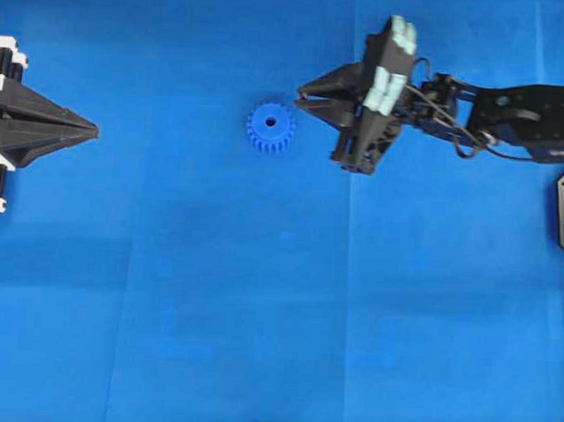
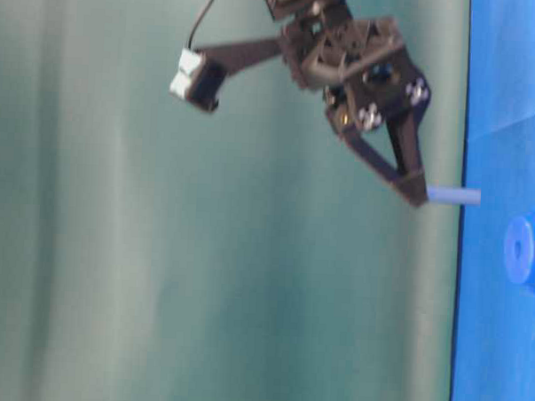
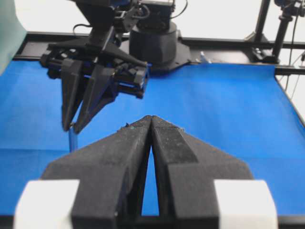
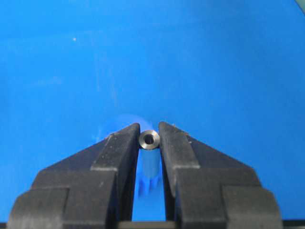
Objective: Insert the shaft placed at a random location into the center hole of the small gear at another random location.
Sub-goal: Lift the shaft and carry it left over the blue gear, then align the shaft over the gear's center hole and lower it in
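Note:
The small blue gear (image 1: 270, 128) lies flat on the blue cloth, its center hole (image 1: 270, 124) open and facing up. My right gripper (image 1: 302, 92) hovers just right of the gear and above it, shut on the shaft. The shaft's silvery ring-shaped end (image 4: 149, 140) shows between the fingertips in the right wrist view, with the blurred gear (image 4: 150, 174) below it. At table level the shaft (image 2: 452, 196) sticks out of the right gripper (image 2: 417, 196) toward the cloth, beside the gear (image 2: 525, 250) and apart from it. My left gripper (image 1: 93, 128) rests shut and empty at the left edge.
Blue cloth (image 1: 278, 313) covers the whole table. The right arm's base (image 3: 152, 43) and a black frame stand at the far edge in the left wrist view. A green backdrop (image 2: 114, 247) fills the table-level view.

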